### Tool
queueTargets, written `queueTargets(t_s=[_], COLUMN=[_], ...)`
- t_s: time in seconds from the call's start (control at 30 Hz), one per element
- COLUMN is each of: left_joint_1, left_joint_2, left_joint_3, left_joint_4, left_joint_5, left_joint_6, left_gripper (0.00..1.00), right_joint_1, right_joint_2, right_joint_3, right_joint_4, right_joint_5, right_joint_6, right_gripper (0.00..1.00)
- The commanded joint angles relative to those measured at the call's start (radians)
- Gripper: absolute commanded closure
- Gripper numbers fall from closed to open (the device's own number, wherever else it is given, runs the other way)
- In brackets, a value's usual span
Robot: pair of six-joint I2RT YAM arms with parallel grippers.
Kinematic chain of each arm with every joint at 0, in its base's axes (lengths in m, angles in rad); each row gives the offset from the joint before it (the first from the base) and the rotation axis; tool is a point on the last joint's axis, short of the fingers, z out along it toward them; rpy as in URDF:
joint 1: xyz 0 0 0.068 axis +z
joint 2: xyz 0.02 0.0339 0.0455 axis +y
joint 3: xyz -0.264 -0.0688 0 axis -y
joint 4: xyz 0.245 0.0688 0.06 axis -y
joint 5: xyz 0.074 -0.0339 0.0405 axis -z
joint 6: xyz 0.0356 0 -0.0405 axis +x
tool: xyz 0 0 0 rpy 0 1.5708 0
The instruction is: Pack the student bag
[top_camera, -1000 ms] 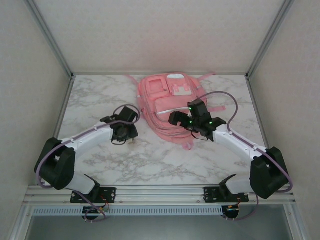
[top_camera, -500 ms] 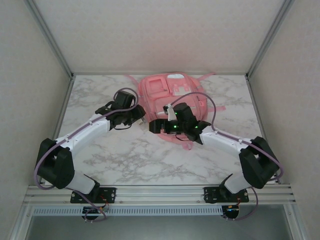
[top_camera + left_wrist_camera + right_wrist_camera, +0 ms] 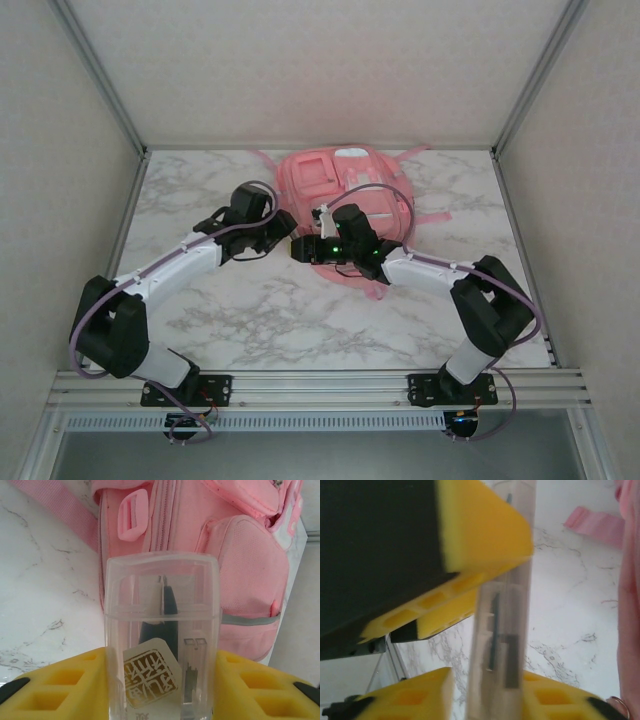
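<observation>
1. Top external: right tool has swung left across the front of the bag. It now meets left tool nose to nose over the desk, just off the bag's near-left edge. Left arm has reached in too.
2. Right tool was wide a second ago and has narrowed fast. Bag lies flat at the desk's far middle, unmoved.
3. Reads as a handover of the case, left to right. Nothing looks packed yet, so the task is early.
4. Left wrist: clear case is clamped between left tool's yellow pads, with a dark item and a gold-print card inside. In the top view it is too small to make out.
5. Right wrist: same case stands between the right pads, with left tool above. The view is blurred and shows a slight gap on one side, so I cannot tell whether right tool has clamped.
</observation>
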Motion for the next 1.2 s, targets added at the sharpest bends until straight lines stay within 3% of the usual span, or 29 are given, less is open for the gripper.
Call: queueTargets(t_s=[0.0,0.07,0.2,0.23,0.43,0.6,0.87,1.1,1.17], left_joint_1=[-0.008,-0.008,-0.008,-0.006,-0.005,-0.013,-0.151,-0.227,-0.250], left_joint_2=[-0.024,-0.023,-0.026,-0.029,-0.067,-0.019,0.156,0.294,0.346], left_joint_3=[-0.014,-0.011,0.018,0.032,0.130,0.231,0.436,0.552,0.600], left_joint_4=[0.031,0.028,-0.011,-0.029,-0.118,-0.140,-0.206,-0.273,-0.332], left_joint_5=[0.022,0.023,0.004,-0.008,-0.150,-0.130,-0.213,-0.141,-0.170], left_joint_6=[-0.017,-0.014,0.026,0.051,0.264,0.444,0.760,0.990,1.041], left_gripper=[0.52,0.45,0.01,0.00,0.00,0.00,0.00,0.07,0.10], right_joint_1=[0.010,0.009,0.009,0.008,-0.020,-0.093,-0.305,-0.488,-0.527], right_joint_2=[0.014,0.017,0.007,-0.004,-0.109,-0.245,-0.508,-0.743,-0.796], right_joint_3=[0.038,0.038,0.028,0.021,-0.028,-0.096,-0.196,-0.301,-0.323], right_joint_4=[0.044,0.043,0.045,0.042,-0.071,-0.197,-0.471,-0.620,-0.640], right_joint_5=[-0.032,-0.034,-0.027,-0.021,0.062,0.154,0.370,0.441,0.438], right_joint_6=[0.003,0.006,0.009,0.007,-0.032,-0.068,-0.003,0.028,0.031], right_gripper=[0.75,0.79,0.81,0.81,0.82,0.82,0.81,0.80,0.80])
